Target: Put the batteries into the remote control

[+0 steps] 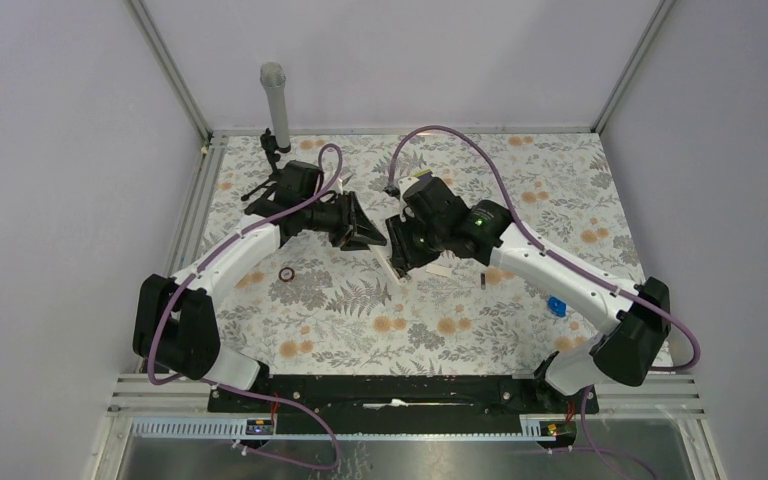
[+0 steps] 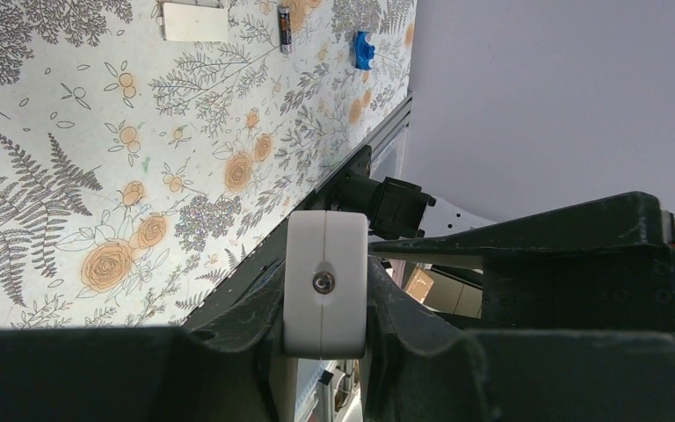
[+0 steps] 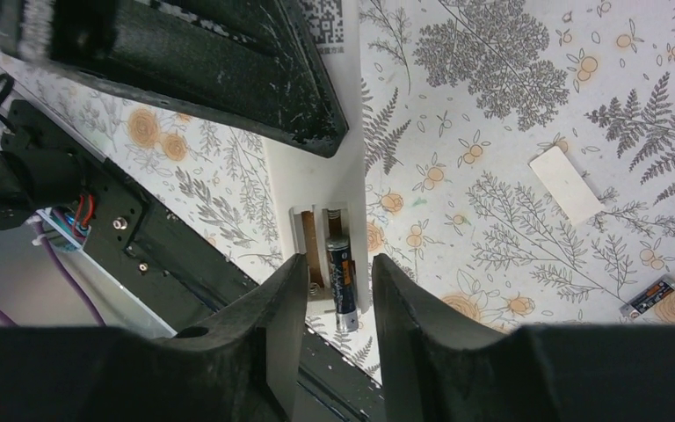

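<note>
A floral-patterned surface (image 1: 520,190) carries two robot arms that meet near its middle. The left pincer (image 1: 365,235) is clamped on one end of the remote control (image 2: 325,264), a slim white bar held off the surface with its open battery bay turned toward the right arm. The right pincer (image 3: 337,264) has its fingers apart, one on each side of the bay; I judge they are not gripping anything. A flat white plate (image 3: 567,185), probably the bay's cover, lies on the surface off to the right arm's side. One dark battery (image 3: 340,308) lies in the bay, lengthwise along the remote and in line with the right pincer's fingers, its near end poking slightly past the bay's edge. The slot beside it looks bare. The second battery (image 3: 653,297) lies loose on the surface beyond the plate, well apart from the remote, slanted across the remote's long axis. It is nearer the right arm, so that arm looks better placed to fetch and turn it.
</note>
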Controlling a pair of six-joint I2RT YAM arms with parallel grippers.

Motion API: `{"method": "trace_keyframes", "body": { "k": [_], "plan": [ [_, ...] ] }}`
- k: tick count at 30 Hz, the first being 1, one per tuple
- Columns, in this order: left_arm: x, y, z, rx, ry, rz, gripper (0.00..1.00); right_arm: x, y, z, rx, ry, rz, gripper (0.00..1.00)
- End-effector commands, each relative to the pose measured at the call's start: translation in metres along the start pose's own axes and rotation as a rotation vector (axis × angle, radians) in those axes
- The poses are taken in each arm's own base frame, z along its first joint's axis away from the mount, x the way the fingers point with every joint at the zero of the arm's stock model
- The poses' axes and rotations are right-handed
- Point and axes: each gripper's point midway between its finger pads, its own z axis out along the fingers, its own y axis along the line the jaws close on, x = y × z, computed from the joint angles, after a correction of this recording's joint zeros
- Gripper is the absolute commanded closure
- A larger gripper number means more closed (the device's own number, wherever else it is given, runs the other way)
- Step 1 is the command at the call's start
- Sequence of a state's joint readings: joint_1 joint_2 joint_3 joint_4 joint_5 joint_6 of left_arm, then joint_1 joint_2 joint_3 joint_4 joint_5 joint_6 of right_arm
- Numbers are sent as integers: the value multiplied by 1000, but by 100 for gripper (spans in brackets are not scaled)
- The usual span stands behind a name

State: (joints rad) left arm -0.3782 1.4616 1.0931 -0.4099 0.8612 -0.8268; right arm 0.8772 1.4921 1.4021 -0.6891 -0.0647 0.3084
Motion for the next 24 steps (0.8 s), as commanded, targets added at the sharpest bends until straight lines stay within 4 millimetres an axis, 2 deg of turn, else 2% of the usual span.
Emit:
{"method": "trace_keyframes", "body": {
  "k": [1, 8, 13, 17, 19, 24],
  "plan": [
    [-6, -9, -4, 40, -6, 47, 100, -22, 12, -18, -41, -108, 44, 58],
    [-6, -13, -14, 71, 10, 85, 100, -23, 16, -19, -62, -139, 110, 47],
    [-4, -24, -25, 118, 21, 104, 100, -27, 18, -26, -80, -191, 136, 46],
    [-1, -34, -31, 158, 42, 114, 100, -35, 29, -35, -168, -284, 162, 43],
    [1, -37, -35, 169, 44, 112, 100, -44, 34, -45, -204, -346, 176, 37],
    [-1, -42, -41, 186, 40, 98, 100, -45, 33, -56, -230, -420, 215, 19]
  ]
}}
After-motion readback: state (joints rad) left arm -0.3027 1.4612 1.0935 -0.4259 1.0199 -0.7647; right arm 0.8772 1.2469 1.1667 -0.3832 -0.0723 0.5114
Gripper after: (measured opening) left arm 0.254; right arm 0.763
